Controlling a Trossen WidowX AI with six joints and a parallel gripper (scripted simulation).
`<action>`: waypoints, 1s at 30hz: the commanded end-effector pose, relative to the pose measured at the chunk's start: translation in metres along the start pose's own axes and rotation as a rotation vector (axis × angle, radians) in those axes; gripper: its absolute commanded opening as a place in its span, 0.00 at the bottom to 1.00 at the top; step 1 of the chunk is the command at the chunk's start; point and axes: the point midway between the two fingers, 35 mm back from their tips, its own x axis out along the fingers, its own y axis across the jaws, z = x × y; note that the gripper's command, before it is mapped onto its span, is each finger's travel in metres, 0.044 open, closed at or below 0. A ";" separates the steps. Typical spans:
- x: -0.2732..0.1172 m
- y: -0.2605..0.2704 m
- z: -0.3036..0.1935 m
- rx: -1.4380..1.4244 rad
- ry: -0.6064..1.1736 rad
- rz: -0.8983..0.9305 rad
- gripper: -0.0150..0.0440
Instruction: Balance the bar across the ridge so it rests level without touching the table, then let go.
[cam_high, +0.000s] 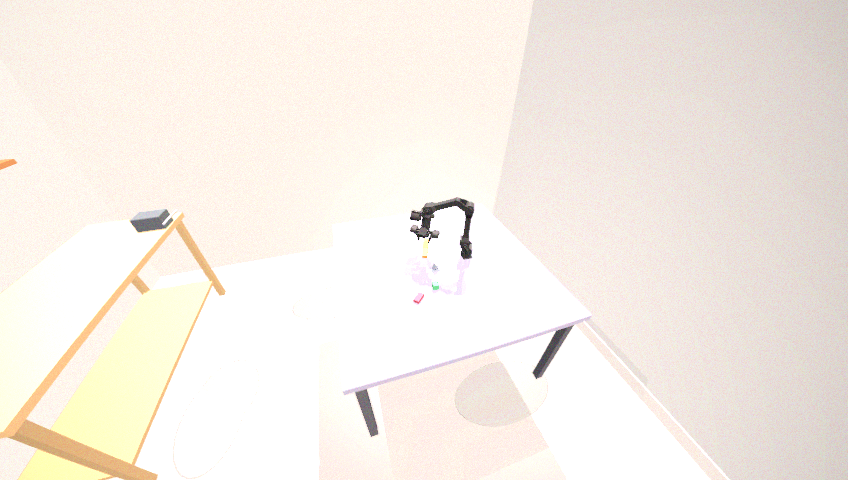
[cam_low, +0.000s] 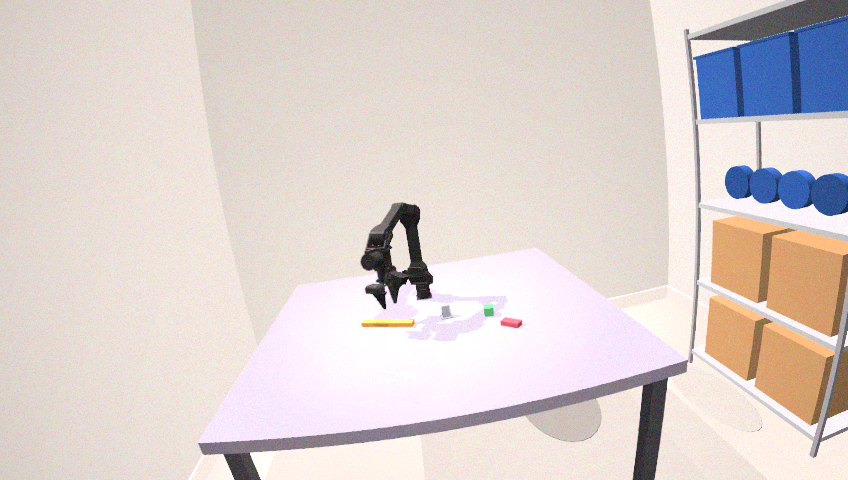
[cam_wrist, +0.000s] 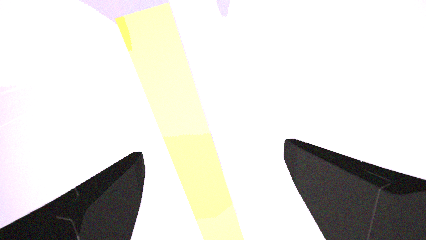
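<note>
The yellow-orange bar (cam_high: 425, 248) (cam_low: 387, 323) (cam_wrist: 187, 120) lies flat on the table (cam_high: 476, 321) (cam_low: 416, 380). The small grey ridge (cam_high: 435, 267) (cam_low: 445, 311) stands on the table beyond one end of the bar, apart from it. My gripper (cam_low: 390, 305) (cam_wrist: 215, 154) is open and empty, pointing down above the bar. In the wrist view the bar runs aslant between the two fingertips, below them, and neither finger appears to touch it. The ridge does not show in the wrist view.
A green cube (cam_high: 435, 286) (cam_low: 488, 310) and a red block (cam_high: 418, 298) (cam_low: 511, 322) lie on the table past the ridge, on the side away from the bar. A wooden bench and a shelf rack with blue bins and brown boxes stand off the table.
</note>
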 end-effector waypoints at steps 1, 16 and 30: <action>0.001 0.005 0.000 -0.115 0.014 0.045 0.79; 0.030 0.012 -0.001 -0.225 0.021 0.090 0.79; 0.056 0.015 -0.002 -0.225 0.021 0.090 0.79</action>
